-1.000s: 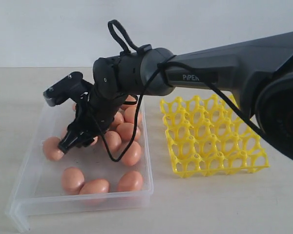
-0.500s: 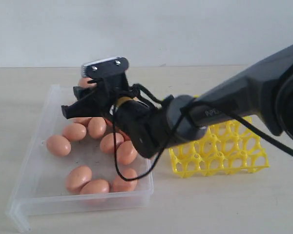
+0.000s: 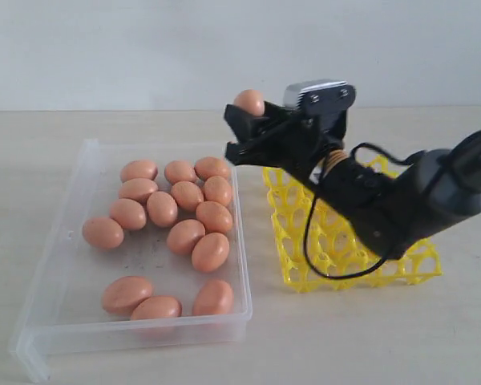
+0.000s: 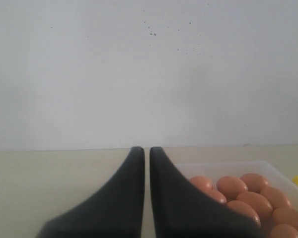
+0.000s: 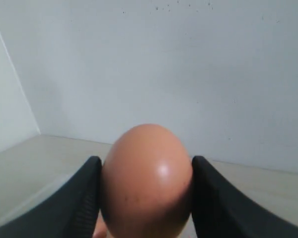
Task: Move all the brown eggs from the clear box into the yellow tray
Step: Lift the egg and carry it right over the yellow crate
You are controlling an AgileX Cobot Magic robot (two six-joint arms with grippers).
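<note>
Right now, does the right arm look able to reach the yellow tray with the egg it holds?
Probably yes. The right gripper, shut on a brown egg, hangs in the air close to the yellow tray. Nothing shows between them, and the tray's visible cups are empty.

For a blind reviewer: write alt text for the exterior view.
The right gripper holds one brown egg in the air between a clear box, where many more eggs lie, and a yellow tray on a pale table.
</note>
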